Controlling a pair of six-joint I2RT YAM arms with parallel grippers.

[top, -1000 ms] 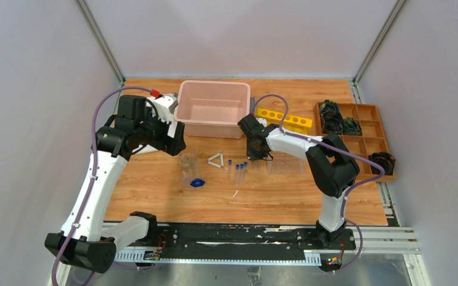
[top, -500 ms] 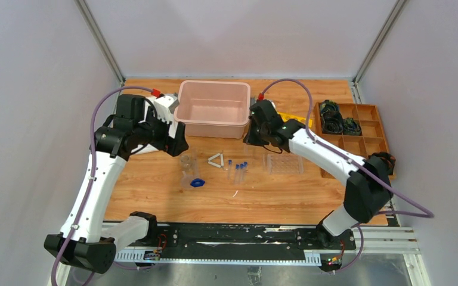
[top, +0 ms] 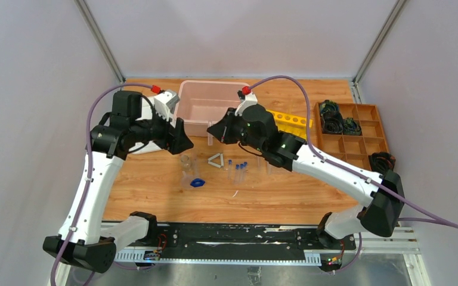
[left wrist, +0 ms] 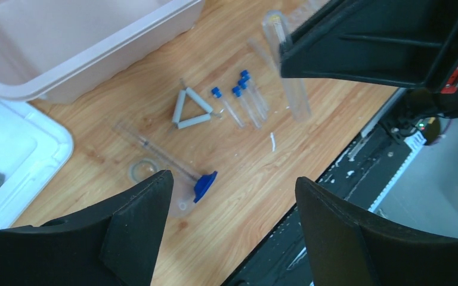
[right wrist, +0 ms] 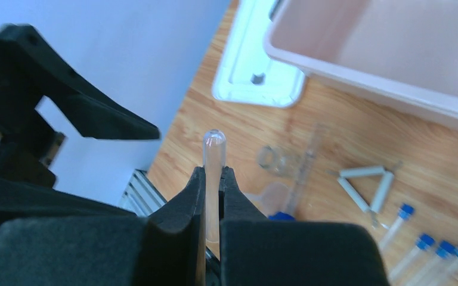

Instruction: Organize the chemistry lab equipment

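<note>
My right gripper [right wrist: 213,174] is shut on a clear uncapped tube [right wrist: 213,149] and holds it in the air in front of the pink bin [top: 212,113]. In the top view the right gripper [top: 213,133] faces my left gripper [top: 182,142], which is open and empty [left wrist: 234,179]. On the table below lie a white triangle frame [top: 216,159], several blue-capped tubes [top: 237,170], a small blue piece [top: 197,182] and clear beakers [top: 186,161]. The clear tube rack is mostly hidden under my right forearm.
A yellow holed rack [top: 293,121] lies right of the bin. A wooden compartment tray [top: 364,128] with dark parts stands at the far right. A white tray [left wrist: 18,161] sits left of the bin, under my left arm.
My right gripper has risen from the table near the clear rack and swung left, to in front of the bin. My left gripper has shifted slightly right and stays open.
</note>
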